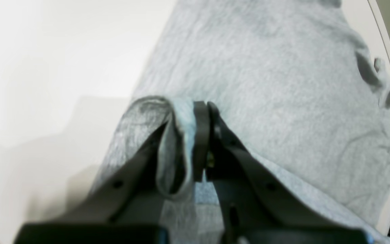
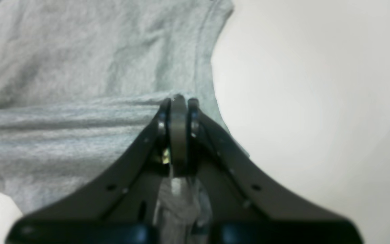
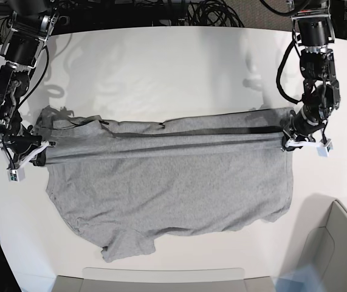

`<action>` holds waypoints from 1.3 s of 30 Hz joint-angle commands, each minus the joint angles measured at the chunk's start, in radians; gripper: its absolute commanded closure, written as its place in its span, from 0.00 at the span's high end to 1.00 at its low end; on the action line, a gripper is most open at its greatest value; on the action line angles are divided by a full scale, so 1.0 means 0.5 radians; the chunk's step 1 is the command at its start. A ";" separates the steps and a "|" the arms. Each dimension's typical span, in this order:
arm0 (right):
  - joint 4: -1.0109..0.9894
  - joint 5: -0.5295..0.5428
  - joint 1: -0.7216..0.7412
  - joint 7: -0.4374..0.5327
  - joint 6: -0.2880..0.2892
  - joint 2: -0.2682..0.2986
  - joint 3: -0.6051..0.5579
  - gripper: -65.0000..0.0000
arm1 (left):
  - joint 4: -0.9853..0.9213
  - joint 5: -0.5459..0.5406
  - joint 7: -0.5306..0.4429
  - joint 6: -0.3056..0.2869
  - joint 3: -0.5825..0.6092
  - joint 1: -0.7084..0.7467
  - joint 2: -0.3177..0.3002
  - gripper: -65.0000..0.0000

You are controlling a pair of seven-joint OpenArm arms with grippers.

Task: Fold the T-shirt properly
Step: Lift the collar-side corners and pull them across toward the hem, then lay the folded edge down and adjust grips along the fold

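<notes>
The heather-grey T-shirt lies spread across the white table, its far edge pulled into a straight ridge between my two grippers. My left gripper is at the shirt's right end in the base view. In the left wrist view the left gripper is shut on a bunched fold of the T-shirt. My right gripper is at the shirt's left end. In the right wrist view the right gripper is shut on the edge of the T-shirt. No lettering shows.
Black cables lie behind the table's far edge. A grey bin stands at the front right and a grey tray rim runs along the front. The table's edge shows near the shirt in the left wrist view.
</notes>
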 commanded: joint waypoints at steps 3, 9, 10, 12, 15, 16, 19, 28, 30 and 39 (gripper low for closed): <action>-0.109 -0.004 0.138 0.161 -0.021 0.082 -0.113 0.00 | 0.032 0.056 -0.058 0.001 -0.012 -0.058 -0.039 0.00; -0.437 -0.124 0.266 0.446 -0.034 0.082 -0.211 0.00 | -0.232 0.056 -0.077 0.001 0.135 -0.263 -0.042 0.00; -0.480 -0.173 0.288 0.496 -0.034 0.076 -0.211 0.00 | -0.269 0.056 -0.077 0.001 0.126 -0.288 -0.042 0.00; -0.548 -0.228 0.322 0.609 -0.034 0.061 -0.211 0.00 | -0.284 0.056 -0.080 0.001 0.126 -0.303 -0.045 0.00; -0.621 -0.256 0.371 0.704 -0.034 0.058 -0.211 0.00 | -0.284 0.056 -0.083 0.001 0.123 -0.309 -0.045 0.00; -0.640 -0.256 0.392 0.713 -0.034 0.061 -0.211 0.00 | -0.287 0.056 -0.095 0.001 0.129 -0.312 -0.045 0.00; -0.680 -0.256 0.432 0.701 -0.034 0.061 -0.220 0.00 | -0.287 0.056 -0.132 0.001 0.132 -0.312 -0.045 0.00; -0.489 -0.243 0.417 0.701 -0.021 0.058 -0.211 0.41 | -0.162 0.056 -0.138 0.013 0.052 -0.294 -0.048 0.26; -0.388 -0.243 0.408 0.698 -0.021 0.052 -0.211 0.41 | -0.070 0.050 -0.135 0.013 -0.058 -0.254 -0.042 0.25; -0.103 -0.240 0.190 0.695 -0.021 0.006 -0.214 0.41 | 0.078 0.053 -0.132 0.004 -0.138 -0.128 -0.039 0.25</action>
